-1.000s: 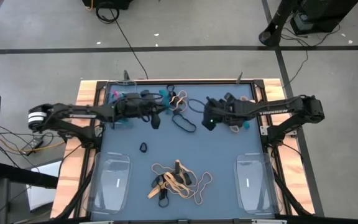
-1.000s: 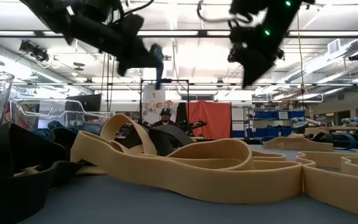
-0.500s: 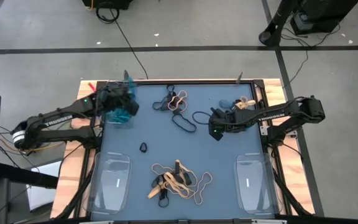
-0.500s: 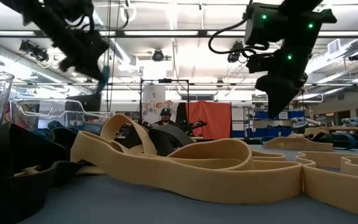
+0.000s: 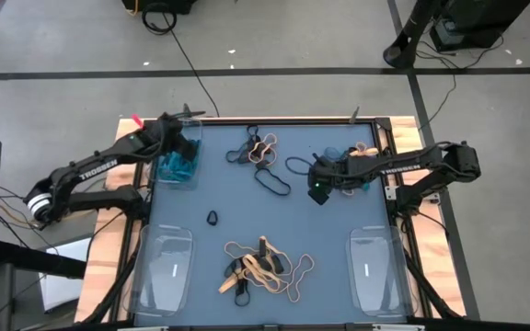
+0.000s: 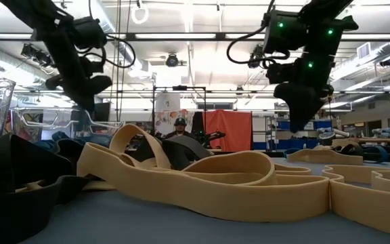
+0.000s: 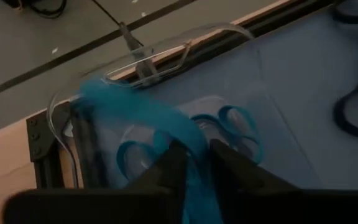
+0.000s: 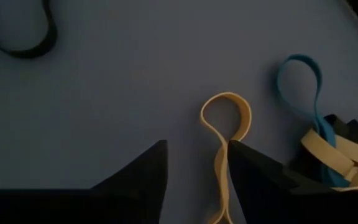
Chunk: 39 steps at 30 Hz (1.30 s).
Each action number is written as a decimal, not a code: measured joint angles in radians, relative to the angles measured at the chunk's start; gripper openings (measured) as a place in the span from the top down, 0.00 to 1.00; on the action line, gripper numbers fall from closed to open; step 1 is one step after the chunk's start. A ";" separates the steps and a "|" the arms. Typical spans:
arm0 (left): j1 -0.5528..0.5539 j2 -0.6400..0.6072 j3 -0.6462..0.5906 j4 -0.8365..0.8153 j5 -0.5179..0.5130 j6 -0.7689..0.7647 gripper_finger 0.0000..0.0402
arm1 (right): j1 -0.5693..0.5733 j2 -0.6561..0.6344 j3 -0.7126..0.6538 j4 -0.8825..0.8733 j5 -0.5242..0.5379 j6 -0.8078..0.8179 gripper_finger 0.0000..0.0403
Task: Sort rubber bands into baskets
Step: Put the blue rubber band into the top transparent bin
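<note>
Left gripper [image 5: 184,150]: over the far-left basket [image 5: 178,175], at the table's far left corner; fingers [image 7: 166,169] slightly apart with a blurred teal band [image 7: 143,109] between and just ahead of them (I cannot tell whether it is pinched or loose).
Far-left basket: clear tray holding several teal bands [image 7: 232,127].
Right gripper [image 5: 318,180]: above the mat [image 5: 219,188], right of centre, toward the far side; fingers [image 8: 138,177] spread apart, a tan band [image 8: 224,134] running between them, not squeezed.
Near the right gripper: a teal loop [image 8: 303,84] tangled with tan and black bands (just beside the tan one).
Far middle: small cluster of black and tan bands [image 5: 258,149], a black loop [image 5: 272,181] beside it.
Left of centre: one small black band [image 5: 213,218], alone.
Near middle: pile of tan and black bands [image 5: 260,268].
Near baskets: one near left [image 5: 164,267], one near right [image 5: 375,267].
</note>
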<state>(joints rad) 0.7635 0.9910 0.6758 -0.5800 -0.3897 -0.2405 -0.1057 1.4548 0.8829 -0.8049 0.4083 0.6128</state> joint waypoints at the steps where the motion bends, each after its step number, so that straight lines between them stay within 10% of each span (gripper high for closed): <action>1: 0.005 0.010 0.000 0.005 0.000 0.000 0.74 | -0.007 0.000 0.000 0.000 -0.013 -0.003 0.54; 11: 0.020 0.045 0.000 0.041 0.012 0.078 0.47 | -0.139 0.000 0.000 -0.001 -0.111 -0.059 0.52; 23: -0.101 0.011 0.000 0.366 0.281 0.104 0.46 | -0.471 0.000 0.003 0.000 -0.229 -0.210 0.59; 39: -0.274 0.114 0.001 0.557 0.299 0.132 0.46 | -0.630 0.262 0.274 -0.144 -0.316 -0.295 0.67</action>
<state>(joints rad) 0.4893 1.1045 0.6766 -0.0230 -0.0910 -0.1089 -0.7353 1.7166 1.1569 -0.9487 0.0925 0.3182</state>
